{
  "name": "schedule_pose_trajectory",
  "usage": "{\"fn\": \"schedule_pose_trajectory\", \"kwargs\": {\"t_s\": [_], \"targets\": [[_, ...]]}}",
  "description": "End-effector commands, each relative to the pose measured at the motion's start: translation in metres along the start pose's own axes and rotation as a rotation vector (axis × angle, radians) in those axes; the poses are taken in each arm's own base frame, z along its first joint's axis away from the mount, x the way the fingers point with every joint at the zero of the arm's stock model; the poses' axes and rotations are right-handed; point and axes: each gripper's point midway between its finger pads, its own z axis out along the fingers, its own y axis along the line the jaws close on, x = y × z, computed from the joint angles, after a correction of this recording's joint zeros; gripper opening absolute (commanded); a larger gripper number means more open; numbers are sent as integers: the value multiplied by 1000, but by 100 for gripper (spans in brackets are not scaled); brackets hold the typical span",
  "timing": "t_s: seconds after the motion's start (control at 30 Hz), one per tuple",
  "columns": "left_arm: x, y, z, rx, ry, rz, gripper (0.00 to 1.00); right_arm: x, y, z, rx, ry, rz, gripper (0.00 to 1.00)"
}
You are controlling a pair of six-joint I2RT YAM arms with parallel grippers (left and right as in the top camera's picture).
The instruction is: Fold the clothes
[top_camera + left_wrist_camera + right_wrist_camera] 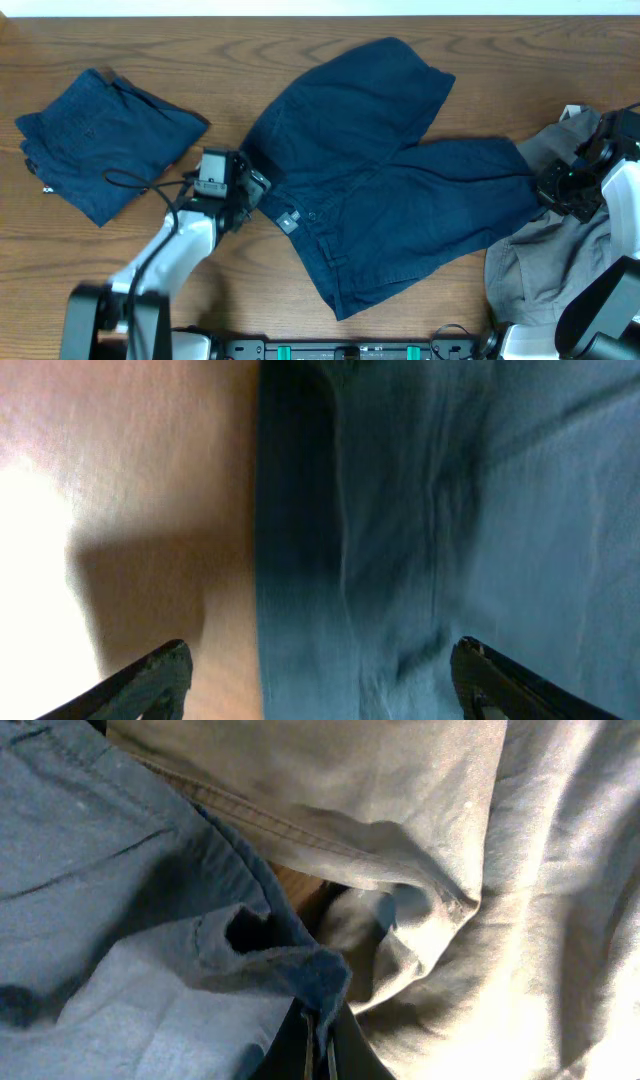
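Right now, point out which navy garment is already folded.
The navy garment at far left, a compact squared bundle. The other navy shorts lie spread open mid-table, legs splayed.

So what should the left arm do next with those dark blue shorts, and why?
Probably lower the left gripper and close it on the edge of the blue shorts. Its fingers are open and straddle that edge, with bare table to one side, while the right gripper already seems to pinch a leg hem. Both need a hold before a fold can start.
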Motion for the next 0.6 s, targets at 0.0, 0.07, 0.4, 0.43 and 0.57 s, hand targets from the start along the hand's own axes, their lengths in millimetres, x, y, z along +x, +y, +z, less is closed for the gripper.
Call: {"fn": "schedule_pose_trajectory", "kwargs": {"t_s": [0.0, 0.07, 0.4, 0.43, 0.57], "targets": [[-12, 8, 22, -14, -24, 85, 78, -4, 3, -6, 1, -23, -6, 1], [-16, 7, 34, -2, -35, 89, 70, -3, 3, -6, 2, -19, -7, 1], [-63, -43, 60, 144, -150, 116, 6, 5, 9, -6, -33, 15, -19, 1], [-74, -56, 57, 169, -169, 138, 6, 6, 14, -6, -60, 23, -36, 1], [-117, -106, 34, 236, -235, 196, 6, 16, 30, -6, -101, 52, -73, 1]]}}
